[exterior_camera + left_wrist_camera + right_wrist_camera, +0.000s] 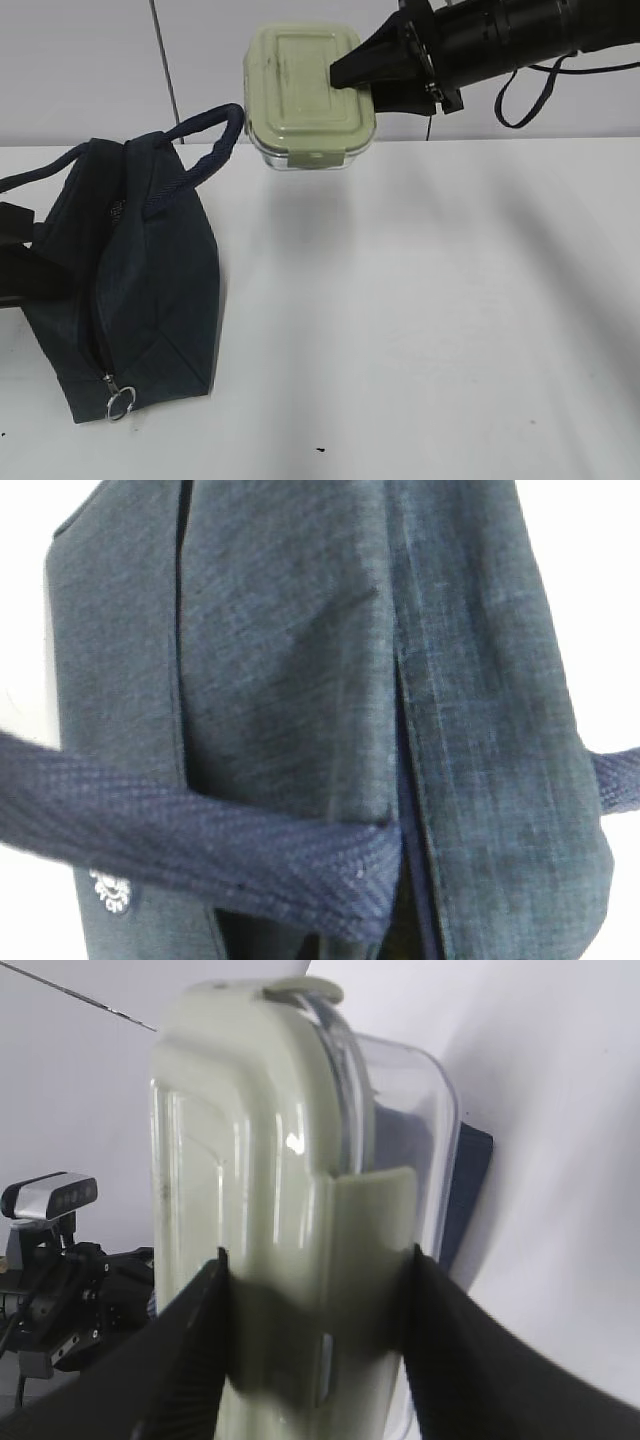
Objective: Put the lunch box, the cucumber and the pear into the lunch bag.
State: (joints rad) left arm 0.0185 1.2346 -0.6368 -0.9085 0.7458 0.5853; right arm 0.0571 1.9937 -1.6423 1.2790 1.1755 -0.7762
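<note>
My right gripper [350, 85] is shut on the lunch box [305, 85], a clear glass box with a sage-green lid, and holds it on edge in the air above the table, up and to the right of the lunch bag [140, 270]. In the right wrist view the black fingers [180, 1350] clamp the box [260, 1160] from both sides. The navy bag stands at the left with its handles [210, 135] up and its ring pull [119, 404] low at the front. My left gripper [14, 225] sits against the bag's left side; its jaws are hidden. The left wrist view shows only bag fabric [300, 660] and a handle [200, 850]. Cucumber and pear are out of view.
The white table [420, 300] spreads to the right of the bag and under the lunch box. A grey wall runs behind it. A black cable loop [530, 95] hangs from the right arm.
</note>
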